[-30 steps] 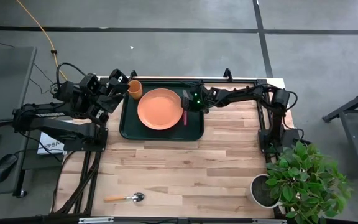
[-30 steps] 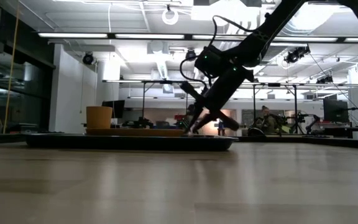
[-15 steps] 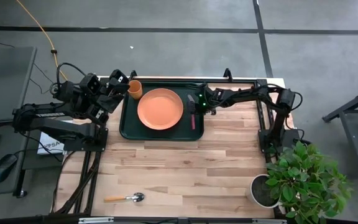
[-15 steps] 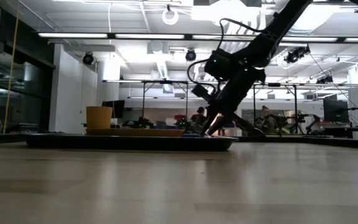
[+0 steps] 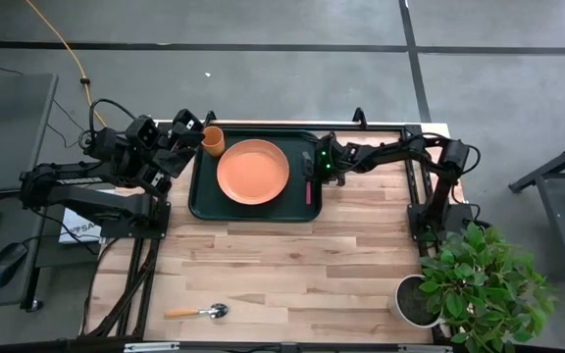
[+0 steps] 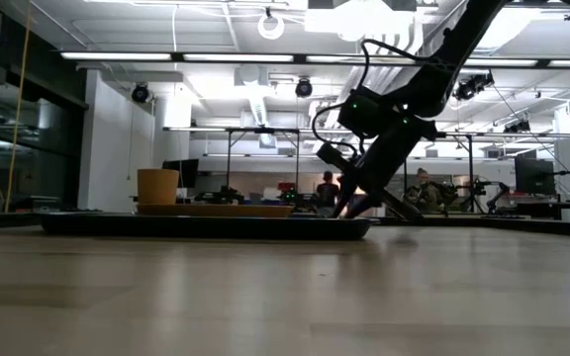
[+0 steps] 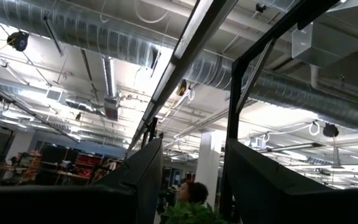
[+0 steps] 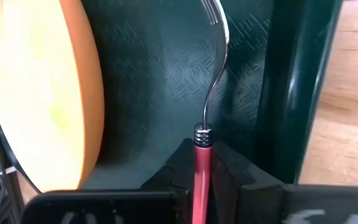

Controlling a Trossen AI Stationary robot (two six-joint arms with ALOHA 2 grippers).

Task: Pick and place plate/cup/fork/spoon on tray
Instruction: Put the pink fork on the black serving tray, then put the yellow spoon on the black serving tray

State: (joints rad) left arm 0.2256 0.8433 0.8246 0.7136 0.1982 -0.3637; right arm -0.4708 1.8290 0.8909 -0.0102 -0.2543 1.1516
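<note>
The right gripper (image 8: 199, 186) pinches the fork (image 8: 207, 106) by its pink handle, low over the tray (image 5: 204, 201), right of the plate (image 5: 252, 172). I think it must let go next. The spoon (image 5: 196, 312) waits far off. The left gripper (image 5: 186, 132) stays high above the table, fingers spread.

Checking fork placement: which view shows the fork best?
The right wrist view: the fork lies on the tray beside the plate, its pink handle between the right hand's fingers. The high view shows a thin pink sliver; low and left wrist views show nothing of it.
</note>
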